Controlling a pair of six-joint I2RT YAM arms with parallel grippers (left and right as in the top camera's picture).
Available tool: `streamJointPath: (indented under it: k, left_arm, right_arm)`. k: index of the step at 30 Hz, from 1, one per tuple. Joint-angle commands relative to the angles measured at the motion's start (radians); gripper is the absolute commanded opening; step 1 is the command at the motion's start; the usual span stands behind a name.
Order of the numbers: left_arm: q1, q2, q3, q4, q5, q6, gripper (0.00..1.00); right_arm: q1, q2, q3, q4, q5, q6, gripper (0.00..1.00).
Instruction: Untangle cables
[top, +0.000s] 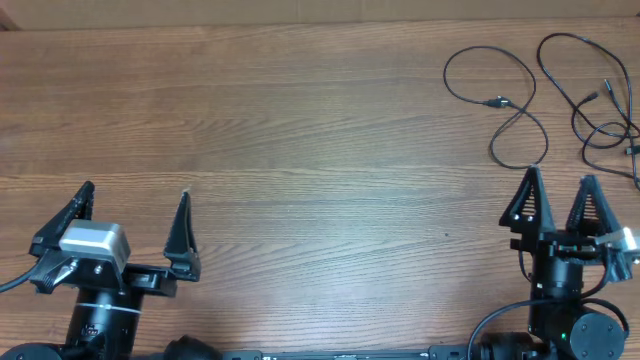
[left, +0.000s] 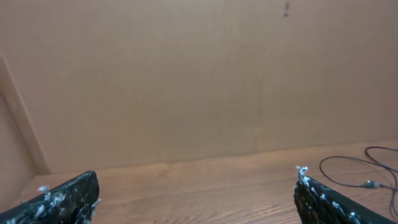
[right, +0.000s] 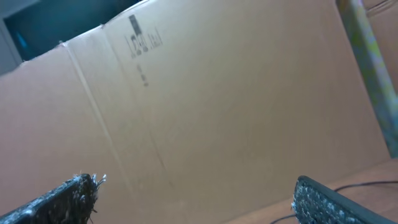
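Thin black cables lie loose on the wooden table at the far right. One cable (top: 497, 102) forms a loop with a small plug end. A second cable (top: 592, 100) winds in loose curves beside it toward the right edge. Part of a cable (left: 354, 180) shows at the right of the left wrist view, and a bit of cable (right: 364, 185) low right in the right wrist view. My left gripper (top: 135, 195) is open and empty at the near left. My right gripper (top: 560, 178) is open and empty just in front of the cables, not touching them.
A brown cardboard wall (left: 186, 81) stands along the back of the table and also fills the right wrist view (right: 205, 106). The wooden tabletop (top: 300, 150) stretches between the two arms.
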Motion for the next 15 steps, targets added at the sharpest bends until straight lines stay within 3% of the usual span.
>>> streamJointPath:
  k: [1, 9, 15]
  left_arm:
    - [0.004, 0.003, 0.0, 0.005, -0.047, 0.019, 1.0]
    - [0.004, 0.003, 0.0, 0.004, -0.05, 0.019, 1.0]
    - [0.004, 0.003, 0.0, 0.005, -0.049, 0.019, 1.0]
  right_arm:
    - [-0.003, -0.005, -0.047, 0.01, 0.033, 0.014, 1.0]
    - [-0.002, -0.009, -0.218, 0.206, 0.014, 0.028, 1.0]
    - [-0.003, -0.01, -0.253, 0.209, 0.014, 0.044, 1.0]
